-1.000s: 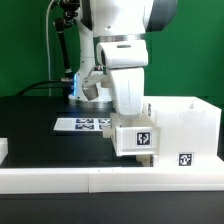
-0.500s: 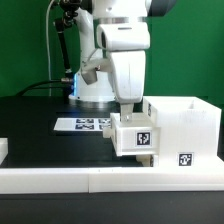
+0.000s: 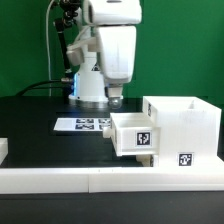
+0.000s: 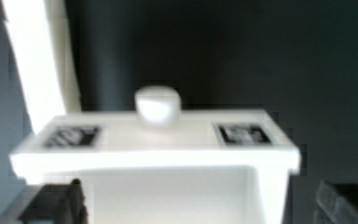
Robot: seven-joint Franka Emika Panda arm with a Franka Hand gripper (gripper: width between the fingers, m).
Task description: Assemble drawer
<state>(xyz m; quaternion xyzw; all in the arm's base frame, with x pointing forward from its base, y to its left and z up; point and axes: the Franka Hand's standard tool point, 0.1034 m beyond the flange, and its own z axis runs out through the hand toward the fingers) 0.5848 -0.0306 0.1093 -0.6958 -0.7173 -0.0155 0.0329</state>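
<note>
On the dark bench (image 3: 30,118), in the exterior view, the white drawer (image 3: 182,130) sat below the claw (image 3: 116,99), one tray (image 3: 132,135) jutting from its shell. The claw hung clear above, holding nothing; its fingers were spread. In the wrist view, the tray (image 4: 158,150) lay directly beneath the claw. It looked light, rigid and smooth, probably best gripped across a thin side wall.

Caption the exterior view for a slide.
Gripper raised above a tray part-inserted in the drawer shell.
</note>
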